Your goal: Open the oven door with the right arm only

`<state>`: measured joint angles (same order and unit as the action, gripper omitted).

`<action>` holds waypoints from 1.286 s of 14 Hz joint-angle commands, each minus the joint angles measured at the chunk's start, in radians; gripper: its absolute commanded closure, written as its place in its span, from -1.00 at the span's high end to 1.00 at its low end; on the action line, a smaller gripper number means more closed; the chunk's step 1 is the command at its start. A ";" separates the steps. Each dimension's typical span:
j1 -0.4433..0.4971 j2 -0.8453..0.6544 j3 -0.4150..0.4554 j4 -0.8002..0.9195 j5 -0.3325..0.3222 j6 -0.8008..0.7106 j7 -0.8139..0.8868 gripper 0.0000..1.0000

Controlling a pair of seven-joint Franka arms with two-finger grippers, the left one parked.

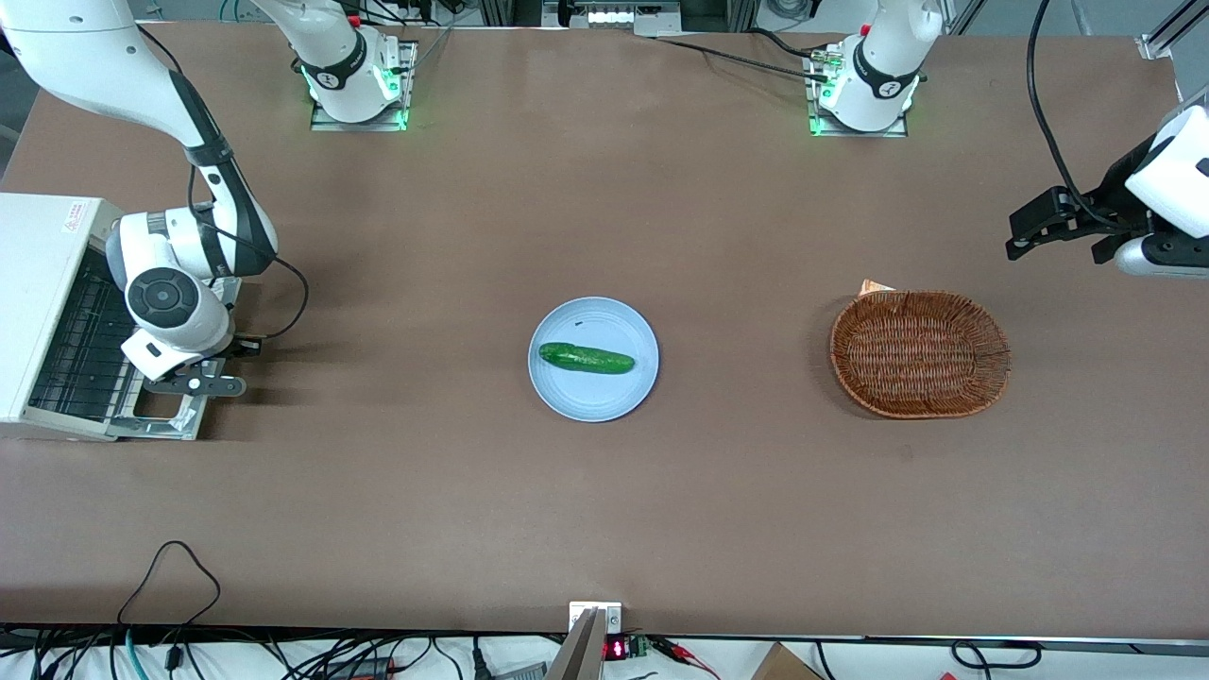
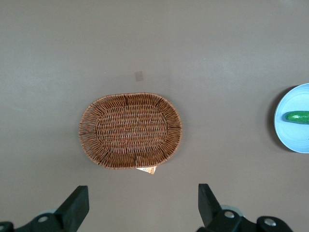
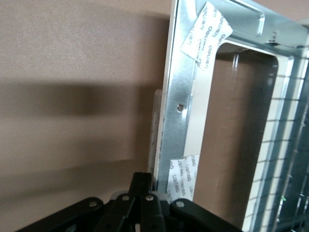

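Front view, nearest the camera: bare stretch of brown table top (image 1: 604, 510), cables hanging along its near edge.

Mid-table: round pale-blue plate (image 1: 593, 401) carrying one dark green cucumber (image 1: 586, 358), lying lengthwise across the plate. Toward the parked arm's end, at about the same depth, an oval brown wicker basket (image 1: 920, 353); a small orange-and-white card (image 1: 875, 286) pokes out from under its rim on the side farther from the camera. The left wrist view shows the same basket (image 2: 130, 130), card (image 2: 147, 169), and the plate edge (image 2: 286, 137) with the cucumber tip (image 2: 297, 117).

Toward the working arm's end: cream-white toaster oven (image 1: 38, 283). Its silver-grey metal-framed oven door (image 1: 156, 416) is partly folded down, still tilted above the table in front of the oven mouth; the wire rack (image 1: 80, 349) inside is exposed. In the right wrist view, the metal door frame (image 3: 181, 96) carries white tape strips, with the steel bar handle (image 3: 153, 125) running just beside the frame's outer edge.

White jointed right arm (image 1: 179, 283) reaches down over the door. Its black two-finger gripper (image 1: 194, 384) sits at the door's free edge, by the handle. In the wrist view the black fingers (image 3: 142, 193) lie pressed together with no gap seen; the handle end runs down to the fingertips, but whether anything is pinched between them cannot be told.

Farthest from the camera: the two arm bases, each lit green at the foot.
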<state>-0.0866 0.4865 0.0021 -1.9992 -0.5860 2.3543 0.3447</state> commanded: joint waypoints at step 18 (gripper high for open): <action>-0.036 0.050 0.067 0.043 0.014 0.019 -0.009 -0.97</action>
<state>-0.1047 0.5363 0.0221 -1.9777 -0.5808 2.3900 0.3551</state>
